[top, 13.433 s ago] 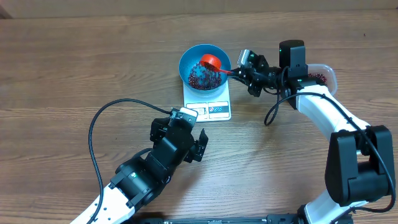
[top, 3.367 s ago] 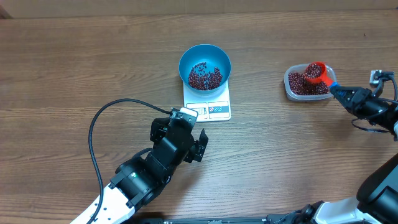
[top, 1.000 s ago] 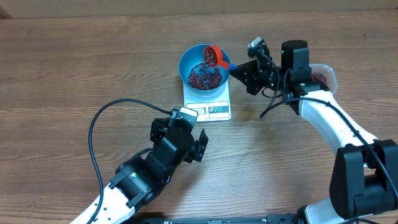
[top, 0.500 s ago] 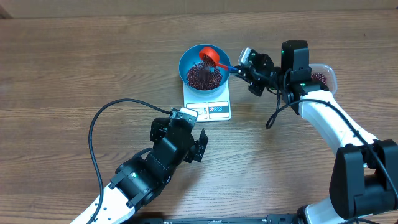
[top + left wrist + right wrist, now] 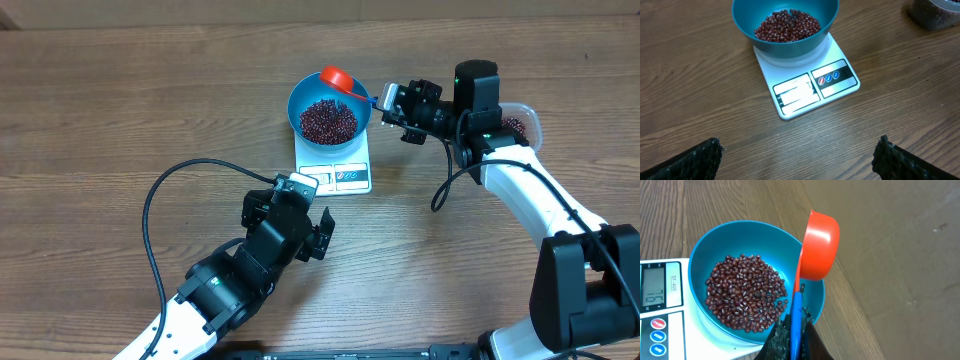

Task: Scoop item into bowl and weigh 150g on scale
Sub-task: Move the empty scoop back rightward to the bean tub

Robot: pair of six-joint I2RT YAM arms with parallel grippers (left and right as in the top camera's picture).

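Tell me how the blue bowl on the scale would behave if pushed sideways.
The bowl sits on the flat scale, so it would probably slide rather than tip. The beans pooled low likely steady it, though they may shift.

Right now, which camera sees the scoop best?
The right wrist view: the scoop is big and close, tipped sideways at the bowl's rim. Overhead shows it small. The left wrist view misses it.
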